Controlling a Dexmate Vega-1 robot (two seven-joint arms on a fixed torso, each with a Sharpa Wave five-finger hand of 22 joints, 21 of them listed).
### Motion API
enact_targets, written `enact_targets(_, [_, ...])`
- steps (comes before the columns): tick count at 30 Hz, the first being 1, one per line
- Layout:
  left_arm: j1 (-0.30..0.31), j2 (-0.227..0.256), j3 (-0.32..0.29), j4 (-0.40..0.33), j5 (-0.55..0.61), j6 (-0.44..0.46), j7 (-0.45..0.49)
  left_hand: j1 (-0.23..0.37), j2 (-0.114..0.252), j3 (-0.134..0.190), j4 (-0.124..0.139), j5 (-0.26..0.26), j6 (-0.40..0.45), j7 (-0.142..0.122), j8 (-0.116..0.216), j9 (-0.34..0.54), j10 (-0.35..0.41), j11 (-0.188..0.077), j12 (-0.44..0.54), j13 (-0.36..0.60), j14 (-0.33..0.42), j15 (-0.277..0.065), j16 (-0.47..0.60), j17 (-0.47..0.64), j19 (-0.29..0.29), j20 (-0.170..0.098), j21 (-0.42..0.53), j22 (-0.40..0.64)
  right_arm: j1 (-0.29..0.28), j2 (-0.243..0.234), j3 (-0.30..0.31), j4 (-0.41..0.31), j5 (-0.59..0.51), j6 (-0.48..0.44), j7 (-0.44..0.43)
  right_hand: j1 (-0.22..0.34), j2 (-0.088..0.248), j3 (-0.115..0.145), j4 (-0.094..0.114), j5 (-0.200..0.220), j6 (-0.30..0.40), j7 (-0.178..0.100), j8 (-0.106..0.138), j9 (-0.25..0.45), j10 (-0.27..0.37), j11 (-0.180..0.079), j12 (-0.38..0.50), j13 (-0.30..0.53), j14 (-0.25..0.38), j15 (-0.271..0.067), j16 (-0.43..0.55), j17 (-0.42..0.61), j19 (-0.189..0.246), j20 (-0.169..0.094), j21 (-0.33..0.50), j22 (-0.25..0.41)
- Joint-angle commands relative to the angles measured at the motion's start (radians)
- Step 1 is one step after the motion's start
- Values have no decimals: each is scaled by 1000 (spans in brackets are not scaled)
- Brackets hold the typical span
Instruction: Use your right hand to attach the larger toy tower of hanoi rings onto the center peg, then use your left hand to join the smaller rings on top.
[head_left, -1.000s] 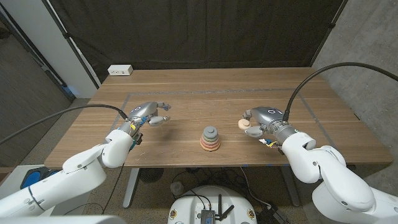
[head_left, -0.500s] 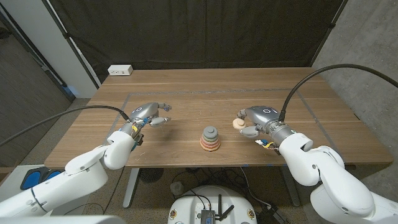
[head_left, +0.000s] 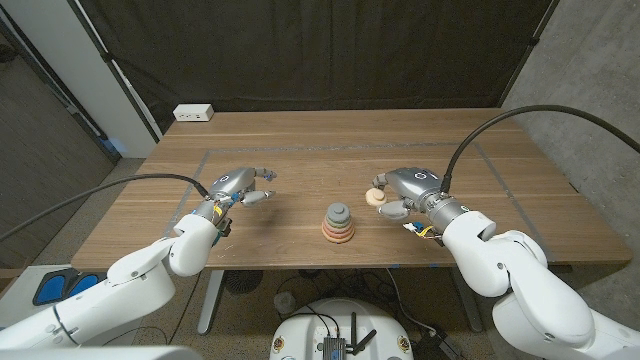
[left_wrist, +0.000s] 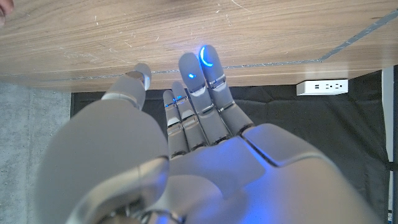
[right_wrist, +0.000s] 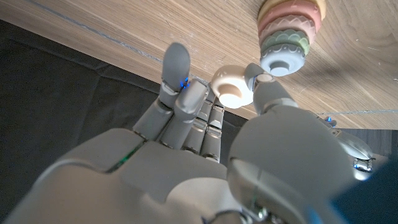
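Stack (head_left: 338, 224) at table (head_left: 300, 150) centre: several rings already on the peg, salmon and orange at the base, green above, grey-blue on top. In the right wrist view the same order reads on the stack (right_wrist: 291, 31).

Right hand (head_left: 400, 193) pinches a small cream ring (head_left: 376, 196) between thumb and fingers, held above the table, near the stack on its right side but apart from it. Wrist view confirms the ring (right_wrist: 231, 87) at the fingertips, not yet over the peg.

Left hand (head_left: 240, 186) hovers well left of the stack, fingers apart, holding nothing; its wrist view shows fingers (left_wrist: 208, 74) extended over bare wood.

Judgement: task looks late-stage. Cream ring remains to be seated; no other loose rings seen. Task assigns smaller rings to the left hand, yet the right carries this one.
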Motion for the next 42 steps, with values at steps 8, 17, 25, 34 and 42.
enact_targets(8, [1,4,-6,-10,14,11,-7,-2,-4,11,-3,3,12,-1,-5,6,12,-7,-3,2,9,-100,5,2,8,-144,5,2,38,104,24,55,-27,210,65,51,43,27,20,8,18,-26,4,11,25,-28,2,8,7,3,8,3,7,-25,-3,3])
enact_targets(17, [12,-13,2,-18,20,16,7,-2,-5,12,-3,2,13,-4,-5,7,13,-7,-3,1,7,-100,3,0,7,-145,5,3,63,129,22,69,-28,289,92,54,44,28,20,10,19,-25,4,11,23,-29,0,10,6,3,8,3,8,-25,-3,3])
enact_targets(25, [2,-34,18,-10,22,10,17,-2,-7,13,-3,2,13,-2,-5,7,13,-5,-3,0,11,-100,6,2,6,-145,5,3,94,163,14,75,-66,312,167,57,45,29,21,12,21,-24,6,12,25,-29,-2,9,4,2,7,2,8,-25,-3,4])
enact_targets(34, [2,-34,19,-2,20,-1,21,-2,-7,14,-3,2,14,-2,-5,7,12,-6,-4,0,9,-100,4,-1,7,-144,6,3,106,200,13,99,-79,338,184,58,47,30,22,13,20,-23,5,12,27,-28,-3,9,5,3,7,2,8,-25,-3,4])
enact_targets(42, [18,-42,11,-1,13,-11,38,-1,-8,15,-3,1,22,-7,-3,8,23,-9,0,1,14,-100,7,-1,13,-144,9,4,146,235,-14,125,-100,359,244,59,50,31,23,15,20,-22,4,12,27,-28,-3,11,6,3,7,3,6,-25,-4,3])
